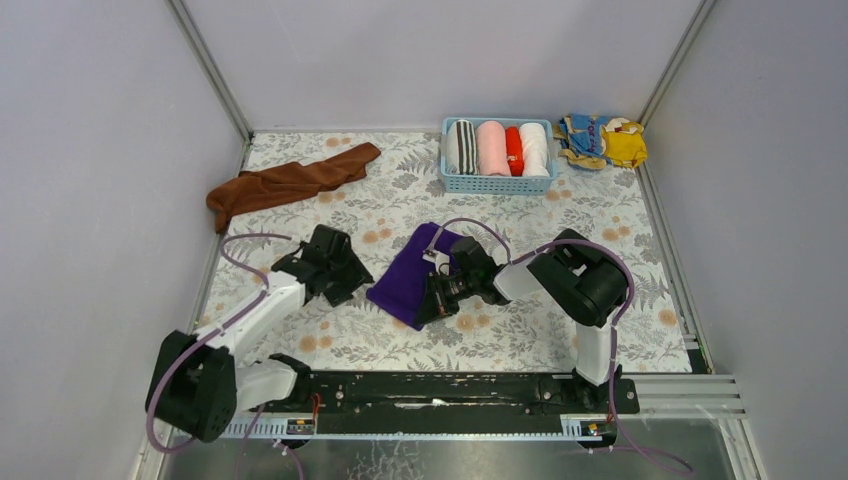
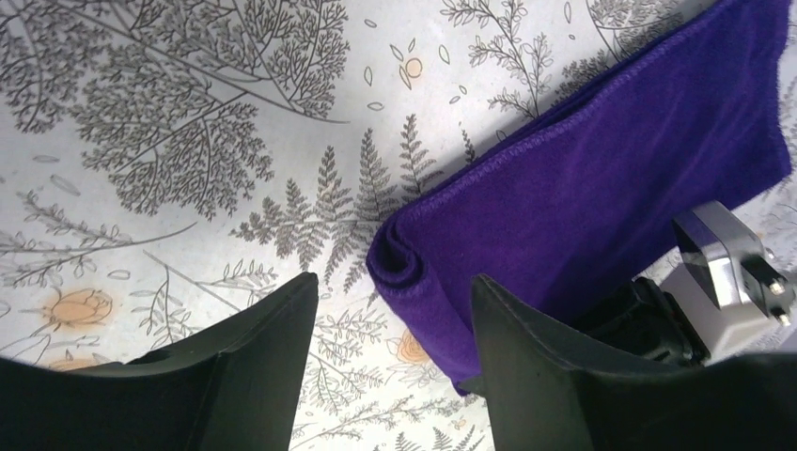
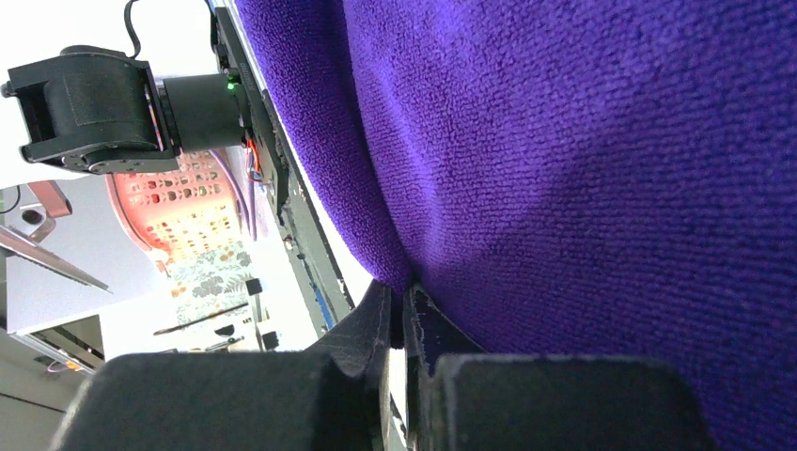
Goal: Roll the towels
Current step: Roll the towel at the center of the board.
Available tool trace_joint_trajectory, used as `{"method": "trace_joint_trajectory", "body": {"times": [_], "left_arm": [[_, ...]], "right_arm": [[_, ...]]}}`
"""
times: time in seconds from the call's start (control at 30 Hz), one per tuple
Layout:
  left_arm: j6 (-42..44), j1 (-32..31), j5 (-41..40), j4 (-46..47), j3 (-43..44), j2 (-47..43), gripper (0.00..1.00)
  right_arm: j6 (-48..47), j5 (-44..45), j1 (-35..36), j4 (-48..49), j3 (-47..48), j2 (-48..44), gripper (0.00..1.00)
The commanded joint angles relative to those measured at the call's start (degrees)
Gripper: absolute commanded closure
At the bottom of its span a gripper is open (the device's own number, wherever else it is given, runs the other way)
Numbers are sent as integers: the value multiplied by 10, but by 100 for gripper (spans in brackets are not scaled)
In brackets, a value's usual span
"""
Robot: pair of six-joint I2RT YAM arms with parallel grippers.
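Purple towel (image 1: 405,280), pinched at its near edge by the right gripper (image 3: 406,310), jaws closed on the fabric. The left gripper (image 2: 393,287) stood half open and empty, astride the curled corner. Rolling appeared barely begun, and the next move called for turning that edge evenly. The towel lay mid-table (image 1: 540,340).

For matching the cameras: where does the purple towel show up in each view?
Top external: the purple towel lies at the centre of the picture.
Left wrist: upper right, its curled corner just ahead of the open left gripper.
Right wrist: it fills most of the frame.
Shared landmark: the right gripper, pinched shut on the towel's edge, appears in all three views.
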Motion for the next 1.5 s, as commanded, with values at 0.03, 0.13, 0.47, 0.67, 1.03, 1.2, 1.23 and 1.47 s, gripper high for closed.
{"method": "trace_joint_trajectory", "body": {"times": [0.03, 0.13, 0.47, 0.67, 1.03, 1.2, 1.23, 1.47], "left_arm": [[1, 2, 7, -29, -33, -82, 37], [-4, 0, 32, -21, -45, -100, 36], [-36, -37, 45, 44, -42, -29, 54], [-35, -39, 41, 74, -35, 16, 60], [-12, -39, -9, 74, -12, 112, 72], [-6, -40, -10, 77, -15, 145, 73], [-5, -40, -9, 78, -16, 150, 73], [0, -40, -8, 80, -22, 161, 74]], "right_arm": [[-17, 20, -3, -40, 6, 14, 93], [-16, 20, -2, -41, 8, 17, 93], [-13, 17, -3, -45, 17, 20, 92], [-17, 17, -2, -52, 20, 24, 92], [-80, 65, -2, -149, 47, -28, 83], [-166, 165, 7, -266, 67, -112, 71], [-183, 191, 13, -285, 71, -131, 69], [-309, 362, 122, -341, 110, -214, 60]]}}
